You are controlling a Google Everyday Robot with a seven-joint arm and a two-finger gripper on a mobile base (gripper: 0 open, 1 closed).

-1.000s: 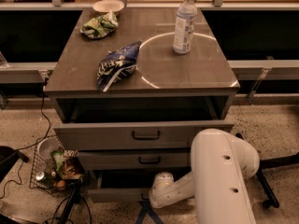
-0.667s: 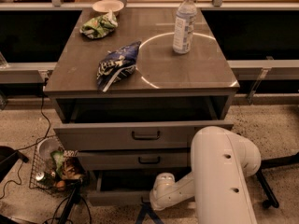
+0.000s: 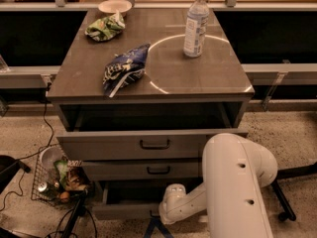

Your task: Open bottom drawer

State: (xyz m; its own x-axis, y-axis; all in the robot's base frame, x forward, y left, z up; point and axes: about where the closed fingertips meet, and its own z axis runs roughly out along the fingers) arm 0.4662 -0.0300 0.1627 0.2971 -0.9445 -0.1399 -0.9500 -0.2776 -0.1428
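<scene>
The grey cabinet [image 3: 148,78] has three drawers. The bottom drawer [image 3: 121,210] is the lowest one. It stands out a little, with a dark gap above its plain grey front. Its handle is partly hidden behind my arm. My white arm [image 3: 237,187] reaches down from the right. Its wrist [image 3: 173,202] is right at the bottom drawer's front. My gripper [image 3: 156,224] is the white end of the arm, just right of the drawer front's middle. The middle drawer [image 3: 158,170] and top drawer [image 3: 154,144] show their dark bar handles.
On the cabinet top are a water bottle [image 3: 196,24], a blue chip bag [image 3: 125,69], a green bag [image 3: 104,28] and a small bowl [image 3: 115,6]. A wire basket of rubbish [image 3: 59,180] and cables lie on the floor at left. A chair base [image 3: 285,202] is at right.
</scene>
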